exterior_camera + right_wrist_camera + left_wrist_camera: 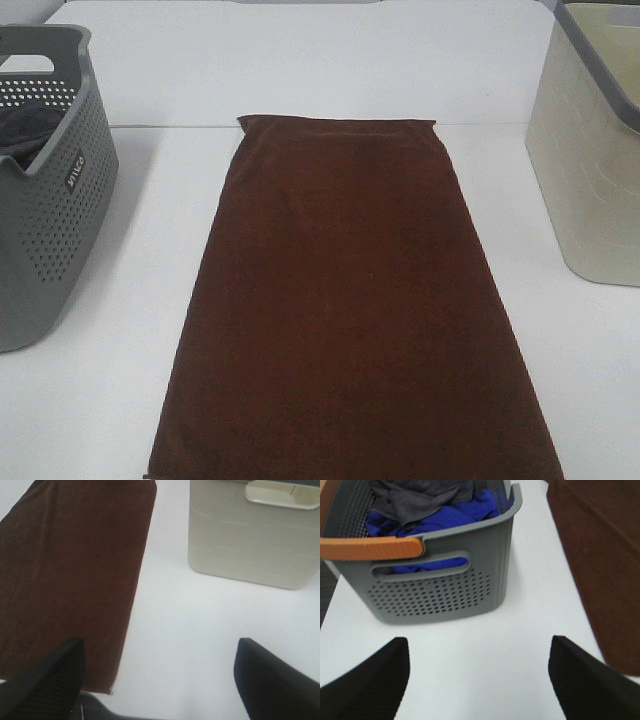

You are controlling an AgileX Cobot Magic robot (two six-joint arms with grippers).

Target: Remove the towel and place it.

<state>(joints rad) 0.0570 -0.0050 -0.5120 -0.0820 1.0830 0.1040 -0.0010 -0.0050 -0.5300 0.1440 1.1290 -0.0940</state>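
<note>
The towel [350,310] lies spread flat and lengthwise down the middle of the white table [300,60], its far short edge straight and its long edges running toward the camera until the near end passes out of the high view. To the towel's left stands a grey perforated basket [45,200], and to its right a beige basket [590,170]; neither touches the cloth, and a strip of bare tabletop separates each from the towel's long edges. The strip on the left is the wider of the two. Beyond the towel's far edge the table is bare and white as well.

In the left wrist view the grey basket holds a dark grey cloth [420,500] on top of a blue cloth [445,517], and an orange handle [370,547] crosses its rim. The left gripper [477,675] hangs over bare table on the grey basket's side of the towel, its jaws set wide apart with nothing between them; the towel's edge shows off to one side.

The right gripper [160,675] hangs beside the towel's other long edge, near a corner of the cloth. One finger [50,680] sits over the towel's margin and the other over bare table toward the beige basket. Its jaws are also spread wide and grasp nothing.
</note>
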